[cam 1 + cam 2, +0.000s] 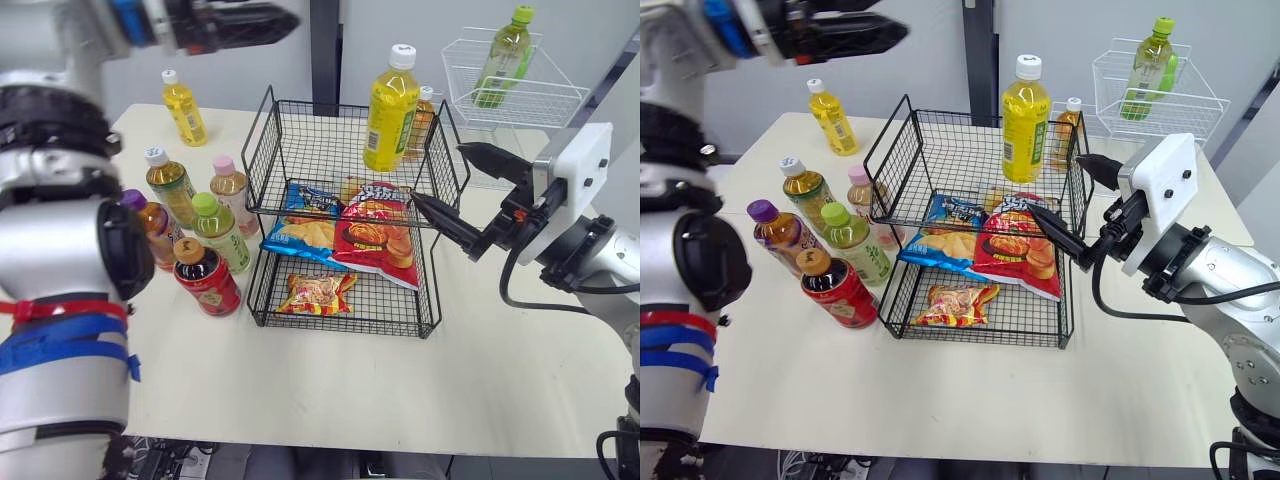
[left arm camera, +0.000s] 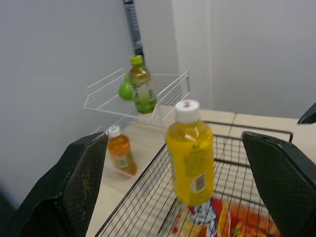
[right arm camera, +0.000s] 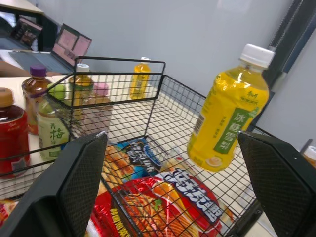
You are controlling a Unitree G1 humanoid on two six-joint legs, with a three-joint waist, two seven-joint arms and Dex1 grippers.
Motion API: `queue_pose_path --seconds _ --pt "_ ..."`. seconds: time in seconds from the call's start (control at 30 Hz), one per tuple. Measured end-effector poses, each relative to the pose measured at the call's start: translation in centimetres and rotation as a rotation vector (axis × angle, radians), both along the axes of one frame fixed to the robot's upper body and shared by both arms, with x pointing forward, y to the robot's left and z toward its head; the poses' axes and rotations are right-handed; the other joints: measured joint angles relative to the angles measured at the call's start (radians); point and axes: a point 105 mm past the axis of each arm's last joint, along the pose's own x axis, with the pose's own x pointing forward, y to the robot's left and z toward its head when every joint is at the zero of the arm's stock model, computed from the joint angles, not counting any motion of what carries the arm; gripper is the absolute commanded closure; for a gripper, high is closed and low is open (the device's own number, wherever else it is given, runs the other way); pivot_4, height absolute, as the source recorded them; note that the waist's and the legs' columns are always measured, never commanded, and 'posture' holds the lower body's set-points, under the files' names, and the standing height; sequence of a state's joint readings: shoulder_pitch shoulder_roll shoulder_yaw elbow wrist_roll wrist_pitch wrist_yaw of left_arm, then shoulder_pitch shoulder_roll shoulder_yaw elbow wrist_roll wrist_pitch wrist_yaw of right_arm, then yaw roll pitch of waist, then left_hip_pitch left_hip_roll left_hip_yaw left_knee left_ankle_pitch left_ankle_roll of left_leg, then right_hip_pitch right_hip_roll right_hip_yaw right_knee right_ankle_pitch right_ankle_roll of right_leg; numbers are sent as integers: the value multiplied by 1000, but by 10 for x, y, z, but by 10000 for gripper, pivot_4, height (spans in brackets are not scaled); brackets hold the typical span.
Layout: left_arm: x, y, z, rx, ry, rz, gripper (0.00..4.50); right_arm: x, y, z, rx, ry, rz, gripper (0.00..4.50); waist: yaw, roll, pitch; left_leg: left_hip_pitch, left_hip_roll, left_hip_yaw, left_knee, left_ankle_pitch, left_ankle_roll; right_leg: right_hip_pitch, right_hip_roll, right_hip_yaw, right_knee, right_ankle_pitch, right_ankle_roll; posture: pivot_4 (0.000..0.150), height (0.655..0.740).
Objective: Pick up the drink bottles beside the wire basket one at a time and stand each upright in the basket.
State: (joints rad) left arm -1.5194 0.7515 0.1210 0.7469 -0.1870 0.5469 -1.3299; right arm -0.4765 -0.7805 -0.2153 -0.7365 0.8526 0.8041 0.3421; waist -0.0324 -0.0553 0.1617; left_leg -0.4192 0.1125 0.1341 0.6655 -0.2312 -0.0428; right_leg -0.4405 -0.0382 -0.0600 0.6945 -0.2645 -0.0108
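Head cam: yellow bottle (image 1: pixel 391 108) upright in wire basket (image 1: pixel 262 130) top tier, 1 o'clock; loose bottles (image 1: pixel 220 232) at its 9.
L wrist: left gripper (image 2: pixel 174 138) fingers spread, empty, high at 11, prob free for next pick.
R wrist: right gripper (image 3: pixel 173 136) fingers apart, empty, at 3.

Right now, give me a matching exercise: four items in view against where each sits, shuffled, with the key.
Items:
1. big yellow bottle
2. tilted green bottle
3. red bottle
4. small snack packet

Places:
A. lowest level of the black basket
B. on the table, left of the black basket
C. in the white wire basket
D. upright on the black basket's top shelf

Pairs: 1-D, 2-C, 3-B, 4-A.
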Motion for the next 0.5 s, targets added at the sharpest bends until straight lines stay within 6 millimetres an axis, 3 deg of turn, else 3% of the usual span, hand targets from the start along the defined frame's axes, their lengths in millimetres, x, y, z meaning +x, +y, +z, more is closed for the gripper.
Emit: queue_pose_path --seconds 0.2,0.33,0.5 --pt "-34 85 -19 -2 -15 298 188 5 4 -1 -29 42 82 0 -3 0 0 3 1 1 0 1 -1 0 1 4 3 0 0 1500 7148" --pt "-58 135 -45 13 -1 494 188 7 12 -6 -45 78 161 0 2 0 0 4 1 2 1 1 -1 0 1 4 4 0 0 1500 7148" --pt "-83 191 -102 -9 122 697 188 7 23 -5 -79 97 270 0 5 -1 -1 4 2 3 1 1 -1 0 0 2 4 0 -1 1500 7148"
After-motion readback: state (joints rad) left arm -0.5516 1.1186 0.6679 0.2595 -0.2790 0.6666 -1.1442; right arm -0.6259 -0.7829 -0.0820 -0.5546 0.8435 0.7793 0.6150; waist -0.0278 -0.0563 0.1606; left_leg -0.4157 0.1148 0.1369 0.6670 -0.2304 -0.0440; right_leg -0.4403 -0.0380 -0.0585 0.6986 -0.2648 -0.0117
